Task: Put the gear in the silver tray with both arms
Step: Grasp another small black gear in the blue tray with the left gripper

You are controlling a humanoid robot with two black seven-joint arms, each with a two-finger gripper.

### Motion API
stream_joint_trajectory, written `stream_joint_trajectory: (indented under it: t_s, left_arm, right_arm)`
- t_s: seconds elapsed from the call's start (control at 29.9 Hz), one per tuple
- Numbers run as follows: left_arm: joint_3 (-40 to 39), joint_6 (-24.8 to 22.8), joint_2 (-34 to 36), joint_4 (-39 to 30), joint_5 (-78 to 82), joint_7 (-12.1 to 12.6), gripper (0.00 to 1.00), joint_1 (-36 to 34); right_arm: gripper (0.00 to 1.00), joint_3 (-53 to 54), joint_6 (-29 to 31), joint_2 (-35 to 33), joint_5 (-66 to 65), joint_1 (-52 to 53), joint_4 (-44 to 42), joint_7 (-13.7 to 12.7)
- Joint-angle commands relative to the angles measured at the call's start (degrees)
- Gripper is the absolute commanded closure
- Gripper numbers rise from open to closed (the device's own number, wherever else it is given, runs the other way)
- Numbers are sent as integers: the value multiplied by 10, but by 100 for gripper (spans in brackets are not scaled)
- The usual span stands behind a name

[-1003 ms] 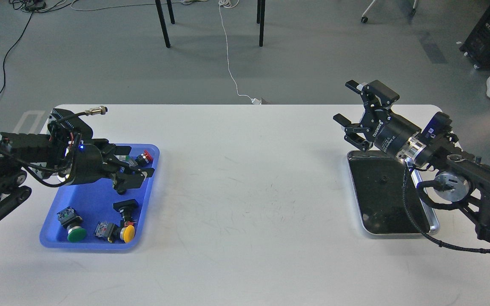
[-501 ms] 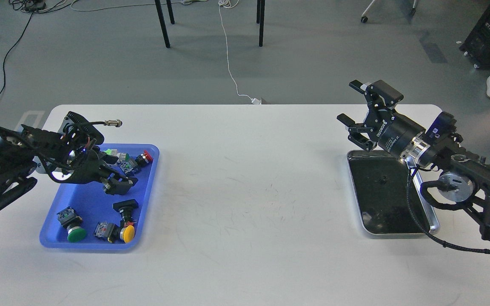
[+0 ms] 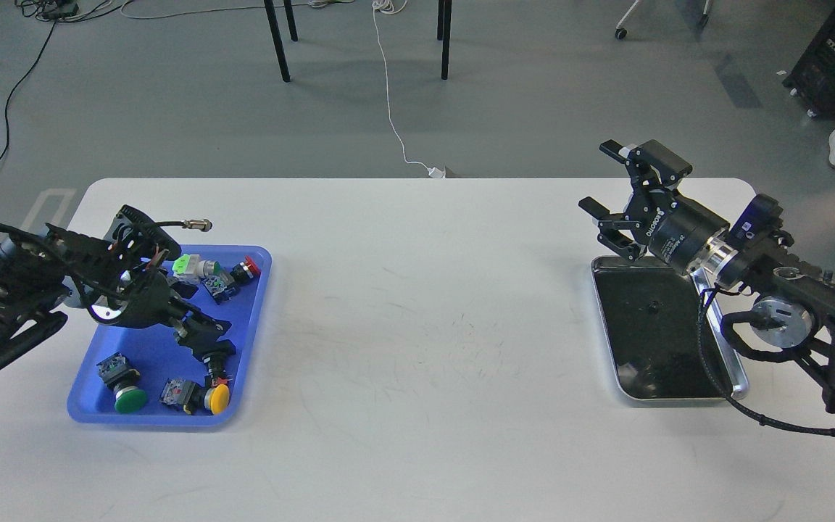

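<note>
The silver tray (image 3: 671, 396) lies at the right of the white table, with a small dark round piece (image 3: 653, 307) on its dark bottom. My right gripper (image 3: 597, 177) is open and empty, held above the tray's far left corner. Several push-button parts lie in a blue tray (image 3: 148, 349) at the left: a black one (image 3: 214, 353), a yellow one (image 3: 218, 397), a green one (image 3: 130, 399) and a red one (image 3: 247, 268). My left gripper (image 3: 201, 332) is low in the blue tray, just above the black part, its fingers apart and holding nothing.
The white table (image 3: 417, 326) stretches between the two trays. A cable with a metal plug (image 3: 198, 225) sticks out above my left wrist. Chair legs (image 3: 277, 40) and a white cord (image 3: 388, 94) are on the floor behind the table.
My left gripper has swung down and towards me inside the blue tray, uncovering the parts at the tray's far end. My right gripper has drifted slightly right and stays open.
</note>
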Motion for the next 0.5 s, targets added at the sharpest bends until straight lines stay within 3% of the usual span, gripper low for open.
stream_joint_trajectory:
  t_s: [0.0, 0.3, 0.47]
  left_arm:
    - [0, 1, -2, 9, 0, 0, 17, 4]
    - [0, 3, -20, 29, 0, 0, 22, 5]
    - [0, 3, -20, 32, 0, 0, 32, 9]
  right_arm:
    - [5, 1, 0, 0, 0, 0, 0, 0]
    - [5, 2, 0, -1, 0, -3, 0, 0]
    - [5, 4, 0, -2, 0, -8, 7, 0]
